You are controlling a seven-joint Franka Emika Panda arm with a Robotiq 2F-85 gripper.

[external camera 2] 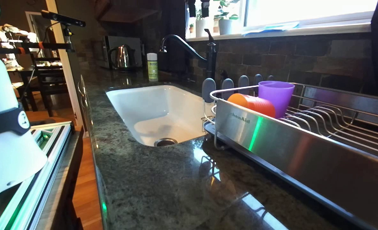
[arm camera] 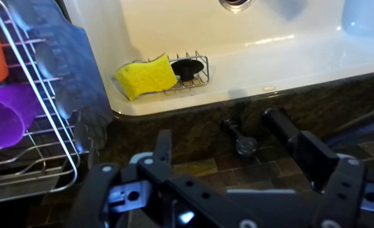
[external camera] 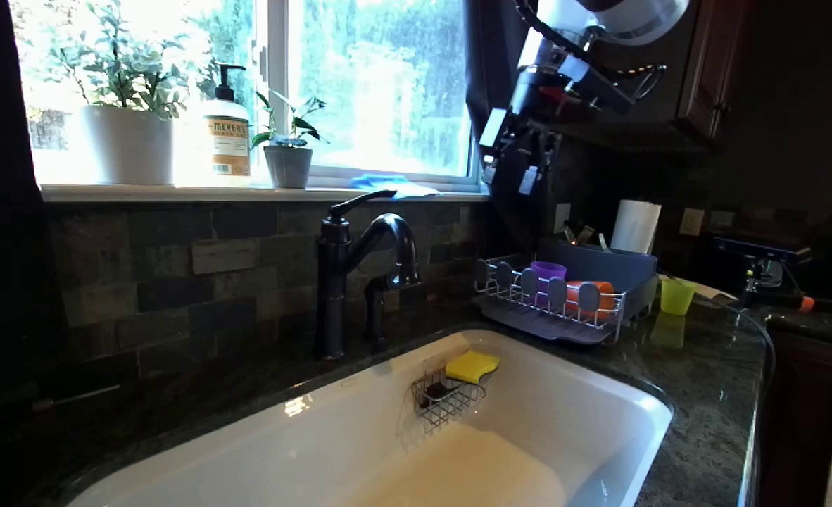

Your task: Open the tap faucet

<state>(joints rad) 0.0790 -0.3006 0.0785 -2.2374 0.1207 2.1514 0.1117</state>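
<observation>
The tap faucet [external camera: 331,296] is dark bronze-black, with an upright post, an arched spout over the sink and a short lever handle [external camera: 363,203] on top. It also shows in an exterior view [external camera 2: 211,60], with the lever [external camera 2: 209,34] tilted upward. My gripper [external camera: 509,177] is open and empty, in the air apart from the faucet. Only its fingertips [external camera 2: 198,8] show at the top edge of an exterior view. In the wrist view, the fingers [arm camera: 240,148] are wide apart. The faucet post [arm camera: 280,126] appears behind the right finger, which hides its upper part and lever.
A white sink [external camera: 641,436] lies below the spout, with a yellow sponge [arm camera: 147,76] in a wire caddy. A side sprayer [arm camera: 245,145] stands beside the post. A dish rack [external camera 2: 304,150] holds purple and orange cups. Plants and a soap bottle [external camera: 227,134] line the windowsill.
</observation>
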